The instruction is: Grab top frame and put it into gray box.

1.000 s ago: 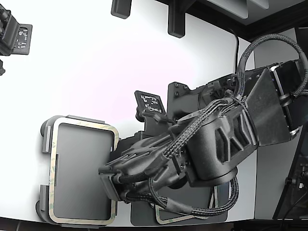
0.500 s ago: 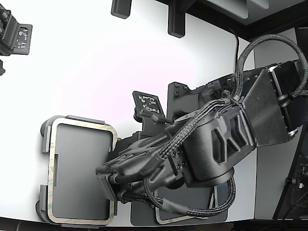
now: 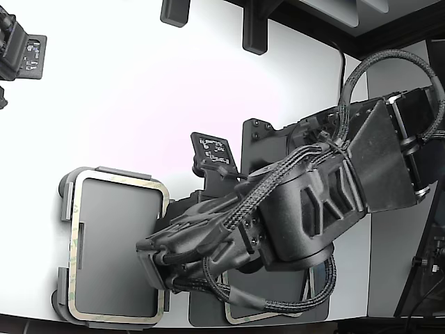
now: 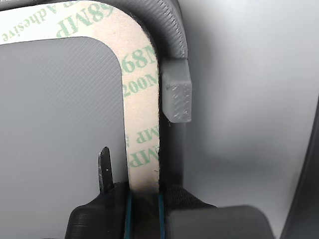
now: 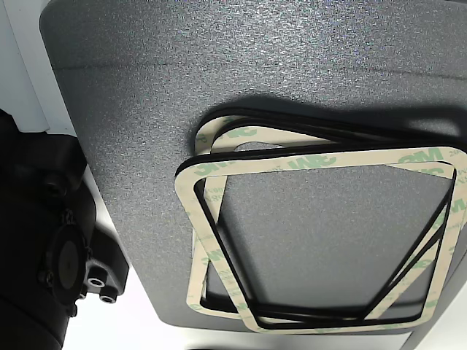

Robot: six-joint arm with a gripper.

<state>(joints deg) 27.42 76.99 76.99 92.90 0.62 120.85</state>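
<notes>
The top frame [image 3: 122, 179], a thin cream ring with green print, lies inside the light gray box [image 3: 65, 198] at the exterior view's lower left. My gripper [image 3: 149, 259] reaches over the box's near long side, on the frame's strip. In the wrist view the frame's strip [image 4: 142, 109] runs straight into my gripper [image 4: 133, 183], and one thin dark fingertip [image 4: 104, 168] stands beside it over the box floor. The box's rim with a raised tab [image 4: 177, 94] lies just outside the strip. The gripper looks shut on the frame.
Several leftover frames [image 5: 314, 164] are stacked askew on the darker gray mat [image 5: 146, 109]; the mat [image 3: 208, 314] lies under my arm by the table's front edge. A tagged black plate [image 3: 215, 149] is mounted on my gripper; there are black fixtures [image 3: 254, 31] at the back of the table and more hardware [image 3: 21, 49] in the far-left corner.
My gripper and arm have slid a little toward the exterior view's left and down, and the frame has shifted slightly with them inside the box.
</notes>
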